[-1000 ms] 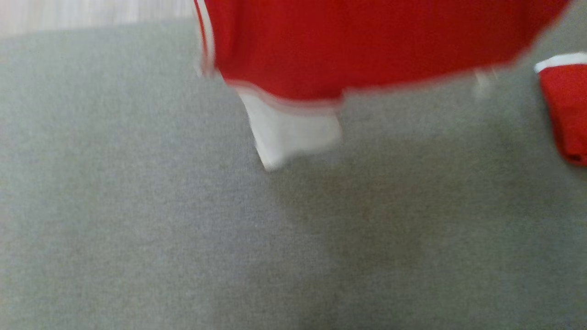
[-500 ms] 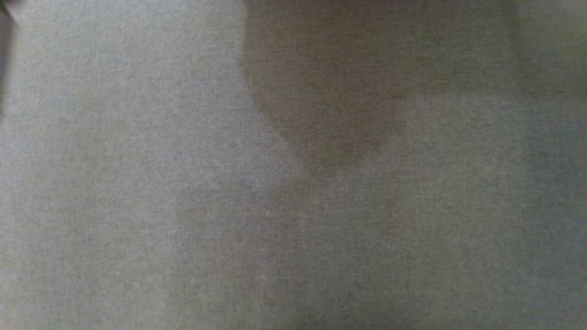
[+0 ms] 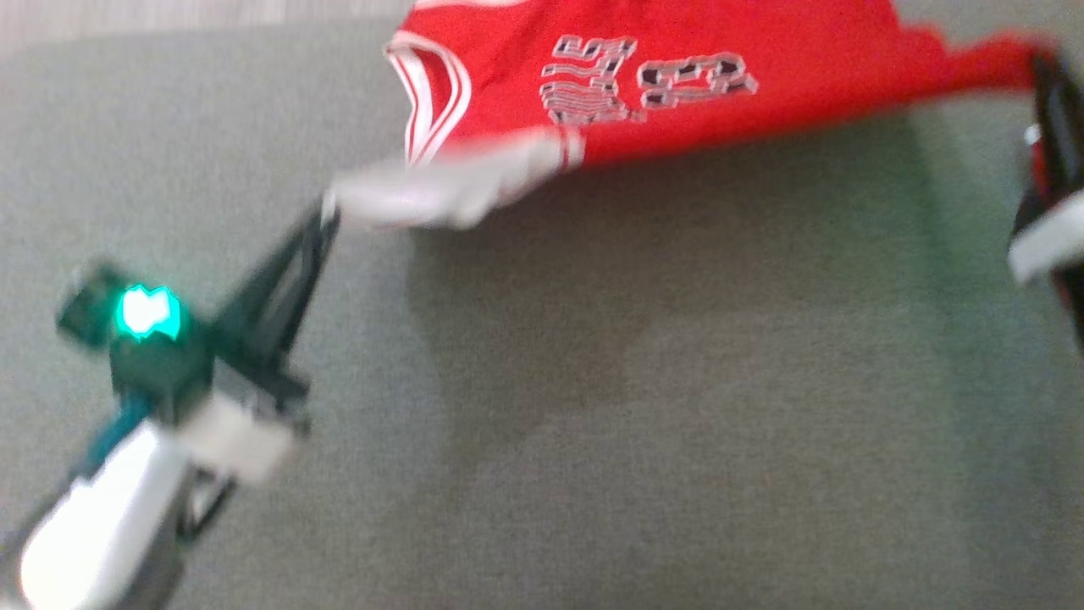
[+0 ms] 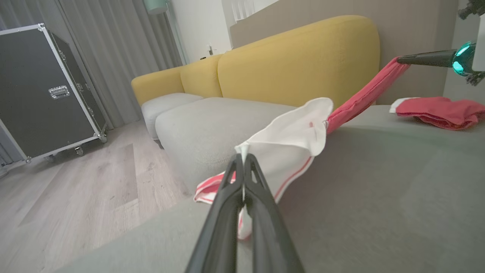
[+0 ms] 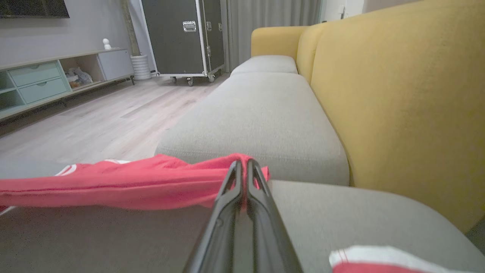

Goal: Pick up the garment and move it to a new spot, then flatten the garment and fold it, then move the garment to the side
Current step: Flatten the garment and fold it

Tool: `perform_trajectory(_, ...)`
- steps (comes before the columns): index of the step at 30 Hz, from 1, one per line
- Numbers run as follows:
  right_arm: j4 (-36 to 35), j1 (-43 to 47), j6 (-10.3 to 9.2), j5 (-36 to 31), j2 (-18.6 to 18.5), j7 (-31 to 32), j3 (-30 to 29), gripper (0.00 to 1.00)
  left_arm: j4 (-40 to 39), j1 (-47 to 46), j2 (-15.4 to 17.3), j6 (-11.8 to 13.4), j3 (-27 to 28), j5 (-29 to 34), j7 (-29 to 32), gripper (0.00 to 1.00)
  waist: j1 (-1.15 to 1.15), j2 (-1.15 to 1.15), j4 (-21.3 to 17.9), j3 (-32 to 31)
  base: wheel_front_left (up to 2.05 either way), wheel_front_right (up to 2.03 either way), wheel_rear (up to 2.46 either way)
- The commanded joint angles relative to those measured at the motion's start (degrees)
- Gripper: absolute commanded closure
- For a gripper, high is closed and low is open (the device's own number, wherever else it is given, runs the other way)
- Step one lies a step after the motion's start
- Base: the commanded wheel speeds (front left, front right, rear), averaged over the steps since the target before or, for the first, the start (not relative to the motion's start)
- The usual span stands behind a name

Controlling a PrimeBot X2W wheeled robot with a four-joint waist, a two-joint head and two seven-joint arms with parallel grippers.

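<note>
The left hand (image 3: 327, 213) is closed on a white-trimmed corner of the garment (image 3: 677, 76), a red jersey with white piping and printed lettering. In the left wrist view, both fingers of the left hand (image 4: 243, 158) meet on the white fabric of the garment (image 4: 291, 132). The right hand (image 3: 1040, 72) is closed on the opposite red corner. In the right wrist view, the right hand (image 5: 244, 163) pinches a bunched red edge of the garment (image 5: 132, 182). The garment hangs stretched between the two hands, above the grey sofa seat (image 3: 593, 424) and along its far edge. Its middle casts a shadow on the seat. A loose striped fold droops at the seat's edge next to the wooden floor (image 4: 75, 189). A second red garment (image 4: 443, 110) lies crumpled on the seat near its right edge, apart from the held one. A yellow backrest (image 4: 303, 57) stands behind the seat.
</note>
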Motion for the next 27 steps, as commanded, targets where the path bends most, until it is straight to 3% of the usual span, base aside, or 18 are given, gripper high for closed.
perform_trajectory(1, -3.30, 5.18, -0.04, -1.26, -2.21, -0.36, -2.15, 1.00, -3.59, 2.72, 3.21, 1.31, 4.04, 0.29, -0.11, 1.00, 0.02, 0.00, -0.96, -4.44, 0.00, 0.00, 0.00)
perform_trajectory(9, -12.71, 24.63, -0.04, -4.59, -2.53, -0.36, -10.85, 1.00, -10.97, 21.18, 4.88, 5.53, 4.16, -0.58, -0.11, 1.00, 0.02, 0.00, -1.21, -8.98, 0.00, 0.00, 0.00)
perform_trajectory(15, -18.97, 36.65, -0.04, -7.33, -0.67, 0.40, -16.47, 1.00, -15.07, 28.56, 6.04, 7.33, 3.33, -2.41, 1.54, 1.00, 0.02, 0.00, -1.02, -9.84, 0.00, 0.00, 0.00)
perform_trajectory(20, -22.12, 39.49, -0.04, -9.02, 2.27, 3.68, -20.42, 1.00, -15.23, 27.40, 5.70, 7.38, 2.98, -2.43, 2.50, 1.00, 0.02, 0.00, -0.87, -8.71, 0.00, 0.00, 0.00)
perform_trajectory(27, -21.11, 35.78, -0.04, -11.19, 5.69, 7.14, -22.90, 1.00, -9.39, 15.98, 2.97, 4.16, 1.65, 0.30, 2.25, 1.00, 0.02, 0.00, -0.39, -5.32, 0.00, 0.00, 0.00)
